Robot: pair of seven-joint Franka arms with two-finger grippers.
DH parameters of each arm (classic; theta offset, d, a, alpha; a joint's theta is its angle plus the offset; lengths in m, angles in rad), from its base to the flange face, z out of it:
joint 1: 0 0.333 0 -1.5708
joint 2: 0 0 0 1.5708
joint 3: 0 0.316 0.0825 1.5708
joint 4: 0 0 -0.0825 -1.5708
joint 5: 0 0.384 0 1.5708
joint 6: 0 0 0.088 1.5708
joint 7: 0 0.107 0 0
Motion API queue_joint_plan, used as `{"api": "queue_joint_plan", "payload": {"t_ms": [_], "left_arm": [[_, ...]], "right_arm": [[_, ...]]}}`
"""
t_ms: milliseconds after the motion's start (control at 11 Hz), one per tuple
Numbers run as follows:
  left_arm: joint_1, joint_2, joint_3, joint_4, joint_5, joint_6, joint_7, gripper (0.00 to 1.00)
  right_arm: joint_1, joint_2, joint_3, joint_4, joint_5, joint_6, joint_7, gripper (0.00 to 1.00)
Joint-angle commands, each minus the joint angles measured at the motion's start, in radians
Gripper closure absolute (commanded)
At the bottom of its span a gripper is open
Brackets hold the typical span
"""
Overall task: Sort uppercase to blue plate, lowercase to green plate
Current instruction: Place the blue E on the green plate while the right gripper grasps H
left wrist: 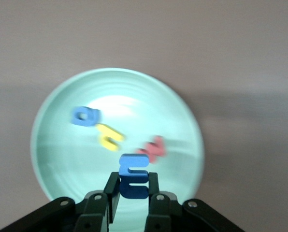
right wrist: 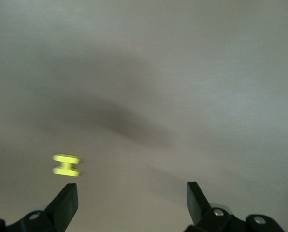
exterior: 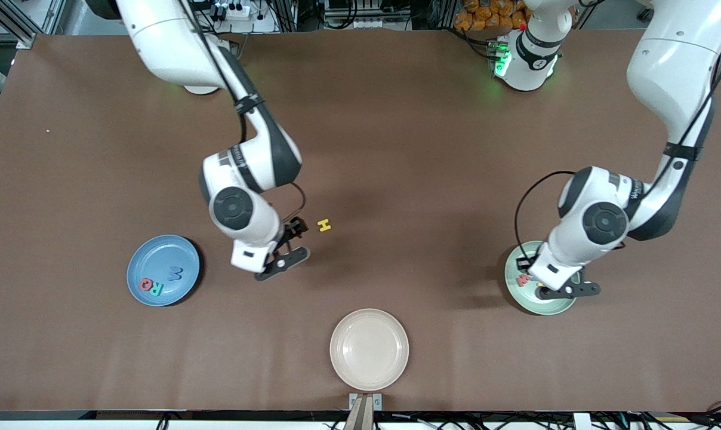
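- My right claw (exterior: 291,243) hangs wide open over the desk (exterior: 396,149) beside the yellow H (exterior: 324,225); I should centre over it before descending.
- My left claw (left wrist: 129,191) pinches the blue m (left wrist: 133,175) above the green plate (left wrist: 182,121); release low, clear of other letters.

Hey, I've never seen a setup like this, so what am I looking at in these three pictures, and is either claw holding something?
Two white robot arms work at a brown table. One picture looks down from a high camera; the other two come from cameras on the arms' wrists.

The left gripper is shut on a blue letter m, held over the green plate, where a blue a, a yellow letter and a red w lie.

The right gripper is open over bare table beside the yellow H.

The blue plate holds M, Q and R. The cream plate, nearest the camera, holds nothing.
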Motion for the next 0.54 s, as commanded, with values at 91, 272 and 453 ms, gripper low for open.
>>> {"api": "queue_joint_plan", "payload": {"t_ms": [91, 272, 453], "left_arm": [[-0.004, 0.017, 0.011, 0.044, -0.011, -0.013, 0.056, 0.11], [0.002, 0.010, 0.040, 0.077, -0.006, -0.015, 0.088, 0.00], [0.014, -0.044, 0.031, 0.078, -0.023, -0.027, 0.173, 0.00]], "right_arm": [[0.100, 0.049, -0.007, -0.040, 0.018, 0.110, 0.146, 0.00], [0.132, 0.050, -0.007, -0.109, 0.018, 0.184, 0.146, 0.00], [0.146, 0.052, -0.007, -0.152, 0.018, 0.230, 0.148, 0.00]]}}
